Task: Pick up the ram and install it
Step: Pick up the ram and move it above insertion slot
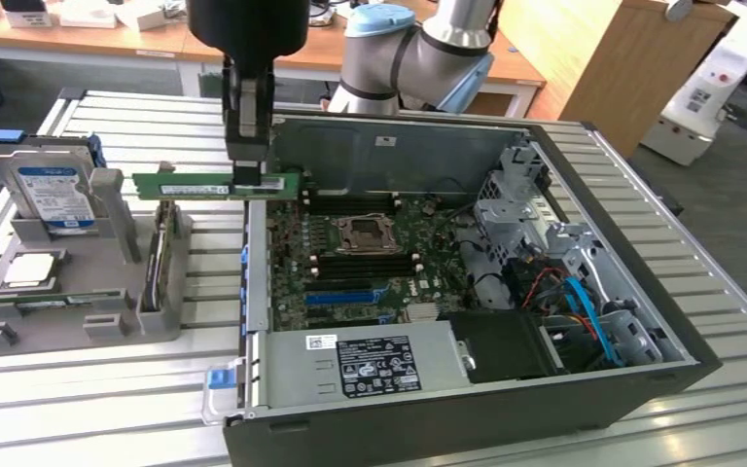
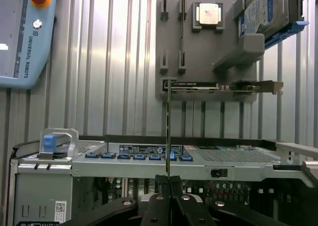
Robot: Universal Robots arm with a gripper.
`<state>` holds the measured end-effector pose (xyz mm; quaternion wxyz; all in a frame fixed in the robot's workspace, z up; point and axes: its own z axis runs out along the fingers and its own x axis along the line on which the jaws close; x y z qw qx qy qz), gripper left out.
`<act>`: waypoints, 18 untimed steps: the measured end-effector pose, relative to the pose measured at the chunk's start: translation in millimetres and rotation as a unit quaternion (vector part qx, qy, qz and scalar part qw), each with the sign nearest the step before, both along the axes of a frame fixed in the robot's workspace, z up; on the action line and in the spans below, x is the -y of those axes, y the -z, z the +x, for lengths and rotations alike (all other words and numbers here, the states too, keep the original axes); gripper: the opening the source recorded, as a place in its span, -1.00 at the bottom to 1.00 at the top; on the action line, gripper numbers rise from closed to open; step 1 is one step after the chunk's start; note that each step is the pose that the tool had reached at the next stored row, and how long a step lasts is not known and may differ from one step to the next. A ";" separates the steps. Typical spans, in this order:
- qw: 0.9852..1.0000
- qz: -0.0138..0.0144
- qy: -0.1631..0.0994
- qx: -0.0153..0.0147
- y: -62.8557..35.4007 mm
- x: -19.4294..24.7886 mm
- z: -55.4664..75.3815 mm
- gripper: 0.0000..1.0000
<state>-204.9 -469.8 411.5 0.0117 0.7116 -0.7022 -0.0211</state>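
The fingers [image 1: 250, 126] clamp the ram [image 1: 192, 183] over the edge of the open computer case [image 1: 478, 428]; the grey tray [image 1: 172, 311] on the desk [image 1: 88, 409] holds a hard drive [image 1: 55, 195] and CPU [image 1: 34, 270].

ram [image 1: 186, 185] over case [image 1: 478, 423] edge | holder [image 1: 114, 326] beside case, exterior view's left

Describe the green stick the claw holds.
Find the open black computer case. Over its rim on the exterior view's left, the black claw grips a long green circuit-board stick. Unlike the boxy silver hard drive nearby, it's thin and airborne.
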 end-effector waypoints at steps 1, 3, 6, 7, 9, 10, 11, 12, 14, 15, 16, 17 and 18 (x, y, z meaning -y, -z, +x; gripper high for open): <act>1.000 0.000 0.000 0.000 0.0 0.0 1.4 -0.76; 1.000 0.000 0.000 0.000 0.0 0.0 4.3 -0.76; 1.000 0.000 0.000 0.000 0.0 0.0 9.8 -0.76; 1.000 0.000 0.000 0.000 0.0 0.0 11.8 -0.76; 1.000 0.000 0.000 0.000 0.0 0.0 16.2 -0.76; 1.000 0.000 0.000 0.000 0.0 0.0 18.4 -0.76; 1.000 0.000 0.000 0.000 0.0 0.0 20.7 -0.76; 1.000 0.000 0.000 0.000 0.0 0.0 23.1 -0.76; 1.000 0.000 0.000 0.000 0.0 0.0 28.2 -0.76; 1.000 0.000 0.000 0.000 0.0 0.0 30.8 -0.76; 1.000 0.000 0.000 0.000 0.0 0.0 33.6 -0.76; 1.000 0.000 0.000 0.000 0.0 0.0 36.1 -0.76; 1.000 0.000 0.000 0.000 0.0 0.0 38.7 -0.76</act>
